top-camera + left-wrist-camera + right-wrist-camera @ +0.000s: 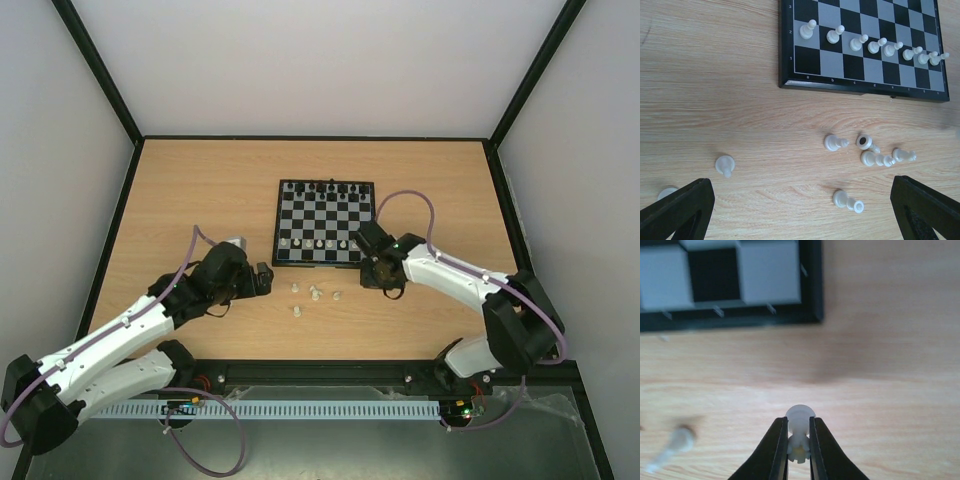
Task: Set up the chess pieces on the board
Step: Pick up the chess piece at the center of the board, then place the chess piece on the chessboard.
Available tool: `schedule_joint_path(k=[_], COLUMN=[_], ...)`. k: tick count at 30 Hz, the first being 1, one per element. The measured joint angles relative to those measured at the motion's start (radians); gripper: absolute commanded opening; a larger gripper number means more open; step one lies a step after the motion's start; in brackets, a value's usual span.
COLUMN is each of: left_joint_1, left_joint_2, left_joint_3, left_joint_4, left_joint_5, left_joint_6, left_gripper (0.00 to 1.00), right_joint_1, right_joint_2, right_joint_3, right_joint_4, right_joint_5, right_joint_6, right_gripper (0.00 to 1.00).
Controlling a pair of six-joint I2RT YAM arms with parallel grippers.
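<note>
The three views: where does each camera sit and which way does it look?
Top external: overhead behind the bases, looking down on the board; both arms show.
Left wrist: on that arm, facing loose white pieces; open left claw shows.
Right wrist: facing table by the board's corner; right claw grips a white piece.
Shared: the board.

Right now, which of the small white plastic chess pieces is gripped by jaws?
The white plastic piece between the jaws of the right gripper; the other loose pieces lie free on the wooden table.

Light wood-grain table [200,190], black frame [300,137] along edges; plain white walls [300,60] on three sides; soft even light.
</note>
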Motion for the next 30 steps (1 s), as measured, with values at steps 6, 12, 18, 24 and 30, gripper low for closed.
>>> schedule_joint_path(k=[6, 12, 18, 24, 30], left_joint_1=[0.000, 0.002, 0.002, 0.002, 0.005], left_joint_2=[0.000, -0.007, -0.022, -0.021, -0.016], left_joint_3=[0.003, 0.009, 0.009, 0.009, 0.009], left_joint_4=[-0.010, -0.014, -0.018, -0.021, -0.021], left_joint_5=[-0.020, -0.034, -0.040, -0.044, -0.049], left_joint_6=[-0.003, -0.005, -0.010, -0.014, -0.025], left_gripper=[0.99, 0.99, 0.99, 0.99, 0.99], right_joint_1=[-0.028, -0.097, -0.124, -0.133, -0.134], right_joint_2=[0.108, 0.239, 0.285, 0.317, 0.320], right_joint_3=[0.165, 0.241, 0.280, 0.304, 0.305], right_joint_4=[0.005, 0.013, 0.022, 0.034, 0.046], right_joint_5=[0.013, 0.002, -0.016, -0.029, -0.040], right_joint_6=[-0.055, -0.123, -0.164, -0.189, -0.200], right_gripper=[0.08, 0.08, 0.09, 0.16, 0.20])
